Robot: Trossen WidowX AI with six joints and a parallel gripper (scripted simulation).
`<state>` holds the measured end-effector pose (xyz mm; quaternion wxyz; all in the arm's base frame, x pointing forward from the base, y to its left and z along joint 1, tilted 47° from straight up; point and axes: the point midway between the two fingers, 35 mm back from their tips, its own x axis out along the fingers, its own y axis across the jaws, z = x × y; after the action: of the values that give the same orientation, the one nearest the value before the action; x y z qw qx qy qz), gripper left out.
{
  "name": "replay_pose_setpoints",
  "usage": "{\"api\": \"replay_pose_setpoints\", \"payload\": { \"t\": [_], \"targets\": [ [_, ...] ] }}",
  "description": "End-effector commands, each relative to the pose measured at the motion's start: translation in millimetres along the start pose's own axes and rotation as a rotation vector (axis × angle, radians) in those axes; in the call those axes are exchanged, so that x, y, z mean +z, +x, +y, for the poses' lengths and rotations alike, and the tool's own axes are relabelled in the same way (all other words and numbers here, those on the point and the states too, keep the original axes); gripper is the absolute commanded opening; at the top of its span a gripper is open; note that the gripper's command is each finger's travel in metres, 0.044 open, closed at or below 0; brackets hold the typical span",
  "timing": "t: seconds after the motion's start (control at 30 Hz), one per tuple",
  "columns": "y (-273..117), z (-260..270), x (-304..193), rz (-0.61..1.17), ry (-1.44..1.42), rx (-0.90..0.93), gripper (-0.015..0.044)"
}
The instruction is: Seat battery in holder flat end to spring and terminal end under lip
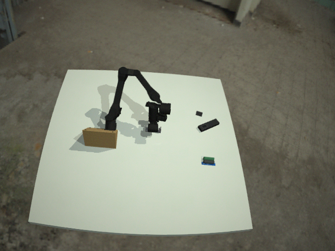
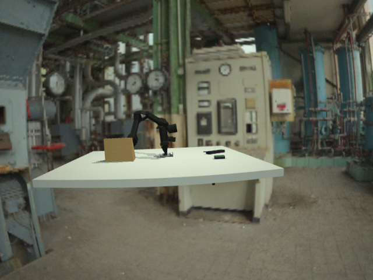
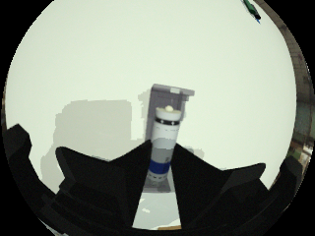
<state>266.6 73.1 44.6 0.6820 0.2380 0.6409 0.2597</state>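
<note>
A white battery (image 3: 163, 143) with a blue band and a black ring lies between my fingertips in the wrist view. Its terminal end points up the view and is slightly turned against the holder's long axis. The grey holder (image 3: 154, 105) (image 1: 159, 130) (image 2: 171, 154) lies on the table under it; the far end wall shows beyond the terminal with a gap between. My gripper (image 3: 161, 146) (image 1: 153, 131) (image 2: 165, 154) is shut on the battery, low over the holder. The spring is hidden, and whether the battery touches the holder floor cannot be told.
A cardboard-brown box (image 1: 100, 138) (image 2: 119, 149) stands beside the arm's base. To the right on the table (image 1: 135, 194) lie a black remote-like bar (image 1: 209, 125) (image 2: 215, 151), a small black block (image 1: 199, 113) and a green and black part on blue (image 1: 208, 160) (image 2: 219, 157).
</note>
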Motion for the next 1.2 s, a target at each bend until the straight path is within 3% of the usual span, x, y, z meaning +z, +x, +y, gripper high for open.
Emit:
{"api": "replay_pose_setpoints", "payload": {
  "t": [0.0, 1.17],
  "targets": [
    [1.3, -0.7, -2.2, 0.033, 0.002, -0.004, 0.0061],
    [3.4, 0.6, 13.5, 0.095, -0.007, 0.005, 0.0061]
  ]
}}
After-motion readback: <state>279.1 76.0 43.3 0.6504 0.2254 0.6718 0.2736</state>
